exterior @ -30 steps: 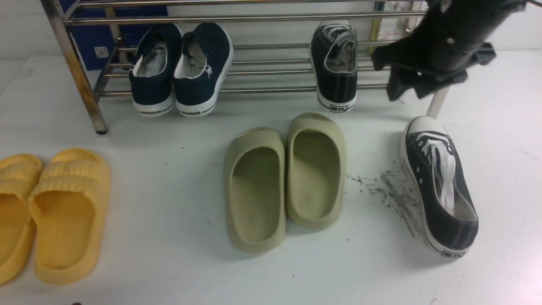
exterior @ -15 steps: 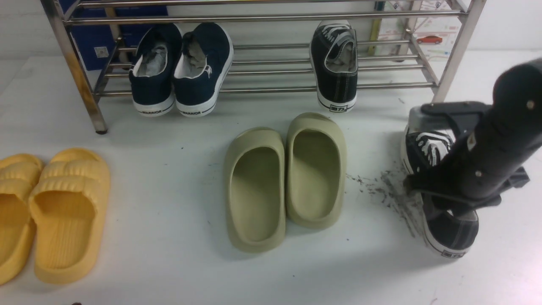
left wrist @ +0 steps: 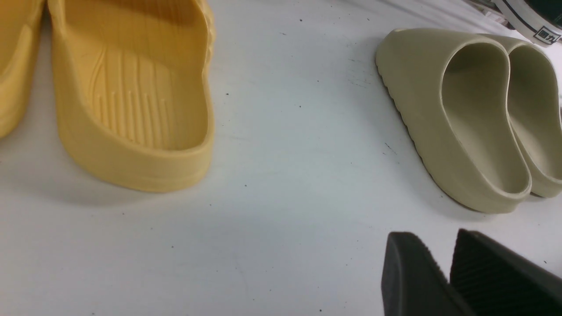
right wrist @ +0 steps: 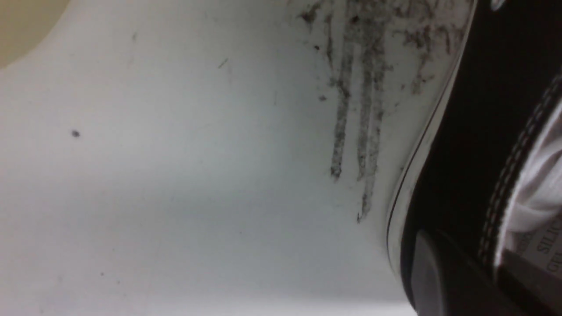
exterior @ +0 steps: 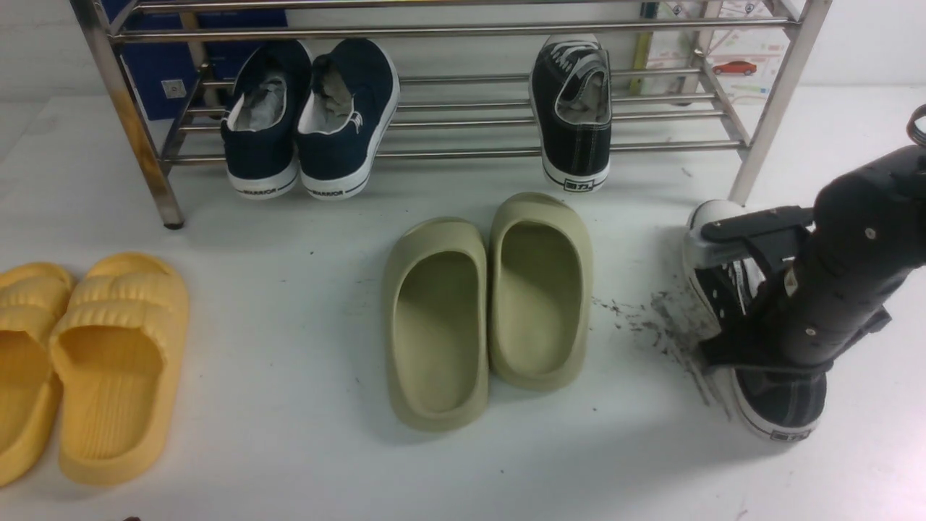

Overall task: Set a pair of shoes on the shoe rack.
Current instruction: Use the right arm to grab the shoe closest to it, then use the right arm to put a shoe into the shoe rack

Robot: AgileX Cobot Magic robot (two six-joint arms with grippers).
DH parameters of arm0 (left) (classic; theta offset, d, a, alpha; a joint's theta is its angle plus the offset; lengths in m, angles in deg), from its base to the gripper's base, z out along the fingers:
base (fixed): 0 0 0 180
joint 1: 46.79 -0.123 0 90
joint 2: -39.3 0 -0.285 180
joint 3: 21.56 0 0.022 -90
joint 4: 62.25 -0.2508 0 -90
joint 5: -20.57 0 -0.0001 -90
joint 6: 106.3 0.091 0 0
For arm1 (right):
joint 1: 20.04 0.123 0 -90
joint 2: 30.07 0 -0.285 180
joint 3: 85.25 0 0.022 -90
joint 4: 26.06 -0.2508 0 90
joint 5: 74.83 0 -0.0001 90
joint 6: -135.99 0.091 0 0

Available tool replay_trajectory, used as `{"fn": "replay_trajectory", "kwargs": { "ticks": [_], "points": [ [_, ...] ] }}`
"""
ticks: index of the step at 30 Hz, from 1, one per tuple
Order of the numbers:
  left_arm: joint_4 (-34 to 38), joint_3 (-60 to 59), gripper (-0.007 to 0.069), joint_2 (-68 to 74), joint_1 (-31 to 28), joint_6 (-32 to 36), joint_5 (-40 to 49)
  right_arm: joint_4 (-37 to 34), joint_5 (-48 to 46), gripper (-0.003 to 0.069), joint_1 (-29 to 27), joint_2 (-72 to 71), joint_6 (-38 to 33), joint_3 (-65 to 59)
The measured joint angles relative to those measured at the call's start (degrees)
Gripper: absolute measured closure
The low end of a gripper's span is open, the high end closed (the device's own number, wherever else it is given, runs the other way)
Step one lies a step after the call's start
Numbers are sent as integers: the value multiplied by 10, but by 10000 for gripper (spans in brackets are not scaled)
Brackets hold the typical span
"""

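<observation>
One black sneaker (exterior: 575, 123) stands toe-in on the lower tubes of the steel shoe rack (exterior: 463, 32), right of centre. The other black sneaker (exterior: 785, 401) lies on the white table at the right, in front of the rack's right post. My right gripper (exterior: 752, 362) is down on it. In the right wrist view the gripper (right wrist: 478, 281) has one finger outside the sneaker's (right wrist: 474, 131) side wall and one inside, shut on that wall. My left gripper (left wrist: 432, 245) is part open and empty, low over the table, and is out of the front view.
A navy WARRIOR pair (exterior: 311, 123) sits on the rack's left part. Olive slippers (exterior: 492, 304) lie mid-table and yellow slippers (exterior: 87, 362) at the left. Dark scuff marks (exterior: 665, 325) run beside the table sneaker.
My right arm came down from in front of the rack's right end onto the table sneaker. The sneaker has turned slightly. The left side has not changed.
</observation>
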Motion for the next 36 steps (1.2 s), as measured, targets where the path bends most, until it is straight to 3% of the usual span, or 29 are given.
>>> {"fn": "replay_trajectory", "kwargs": {
  "ticks": [10,20,36],
  "points": [
    [0,0,447,0,0,0,0,-6,-59,637,0,-39,-52,77],
    [0,0,440,0,0,0,0,-6,-38,637,0,-39,-128,125],
    [0,0,421,0,0,0,0,1,13,637,-12,49,-132,234]
  ]
}}
